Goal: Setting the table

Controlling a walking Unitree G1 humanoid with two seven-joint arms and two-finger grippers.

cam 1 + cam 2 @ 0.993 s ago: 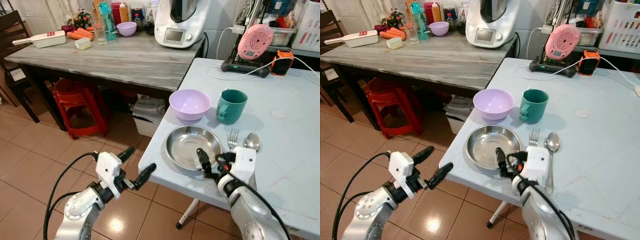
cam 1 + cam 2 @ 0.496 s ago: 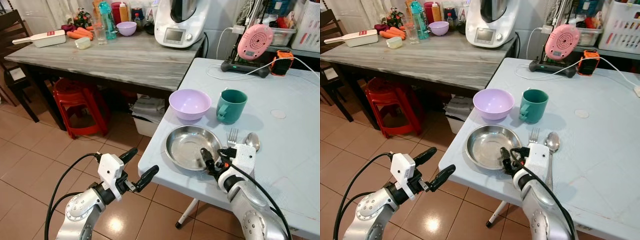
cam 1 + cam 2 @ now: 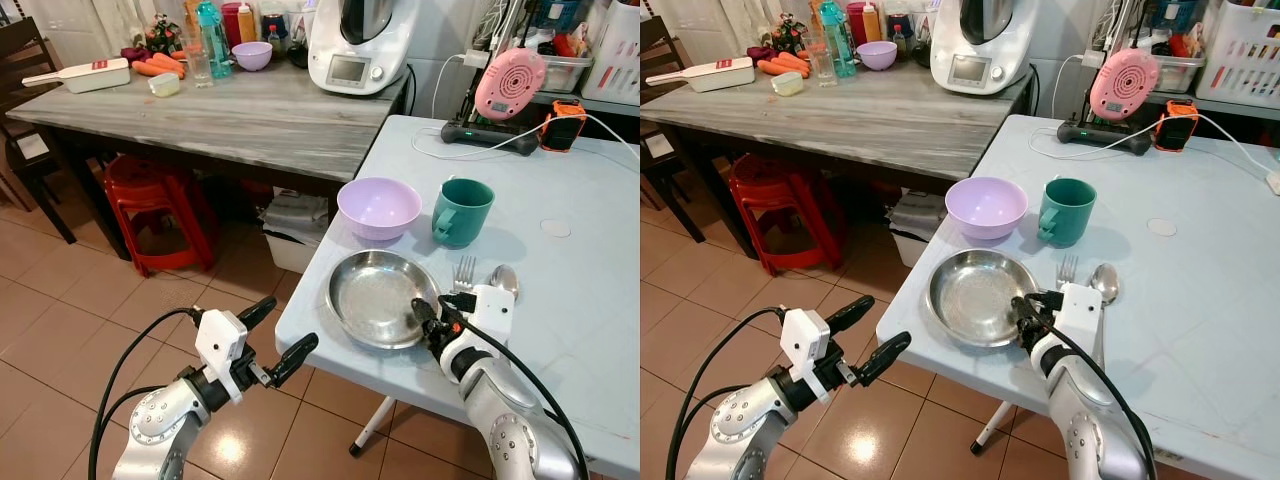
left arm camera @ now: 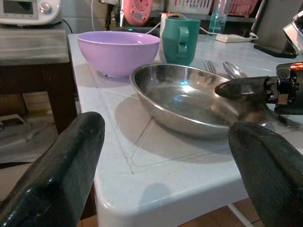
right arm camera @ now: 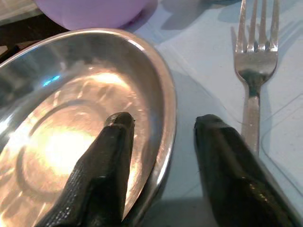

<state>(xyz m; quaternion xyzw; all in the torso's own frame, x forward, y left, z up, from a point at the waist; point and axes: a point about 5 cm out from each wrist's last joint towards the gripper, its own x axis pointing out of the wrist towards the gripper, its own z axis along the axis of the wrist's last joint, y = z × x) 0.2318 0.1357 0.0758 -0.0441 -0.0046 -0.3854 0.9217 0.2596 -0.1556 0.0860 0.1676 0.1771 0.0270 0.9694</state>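
A round steel plate (image 3: 375, 297) lies near the front edge of the pale blue table (image 3: 570, 310). My right gripper (image 3: 432, 312) is open at the plate's right rim. One finger (image 5: 102, 161) is inside the plate and the other (image 5: 227, 161) rests on the table beside the fork (image 5: 255, 71). A fork (image 3: 464, 272) and a spoon (image 3: 503, 282) lie right of the plate. Behind it stand a lilac bowl (image 3: 379, 207) and a green mug (image 3: 462, 211). My left gripper (image 3: 283, 328) hangs open over the floor, just off the table's front corner.
A grey wooden table (image 3: 230, 115) to the left carries a white kitchen machine (image 3: 360, 45), bottles and carrots. A red stool (image 3: 150, 205) stands under it. A pink device (image 3: 511, 82), cables and an orange gadget (image 3: 563, 124) sit at the blue table's back.
My right gripper has come down and a little to the right until its fingers straddle the plate's right rim. The plate has shifted slightly left. The left gripper has barely moved.
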